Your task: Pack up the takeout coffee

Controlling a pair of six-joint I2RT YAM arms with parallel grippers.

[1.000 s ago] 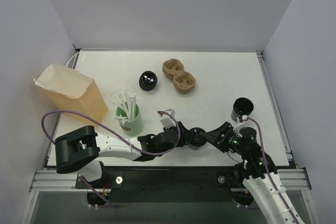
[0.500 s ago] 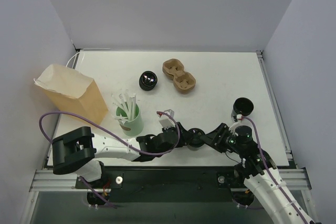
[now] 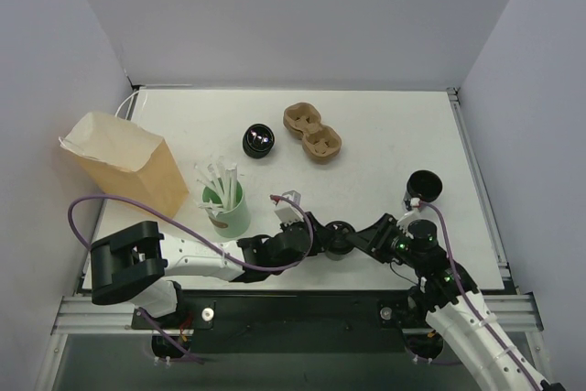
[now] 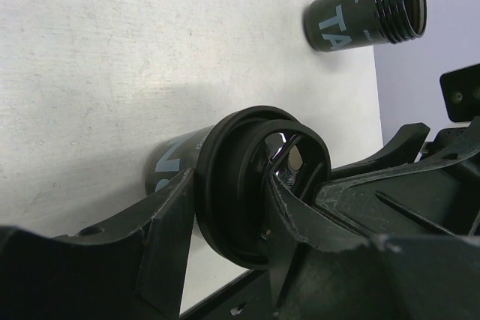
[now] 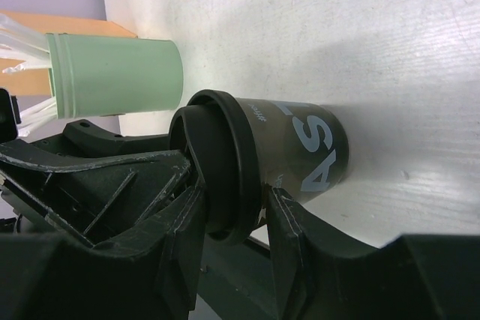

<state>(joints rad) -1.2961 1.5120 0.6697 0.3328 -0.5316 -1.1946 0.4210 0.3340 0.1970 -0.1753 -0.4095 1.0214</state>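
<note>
The takeout coffee stood upright near the front edge of the desk, to the right of the green cup, between the 2 arms. We saw the left end effector pinching it at its black lid. The right end effector straddled the lid's rim, fingers close; we could not tell whether it gripped.

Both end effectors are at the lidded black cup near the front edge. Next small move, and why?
Probably finish closing the right end effector on the takeout coffee before the left end effector lets go. The left one's fingers clamp the lid rim; the right one's fingers bracket the same rim, but firm contact isn't clear.
</note>
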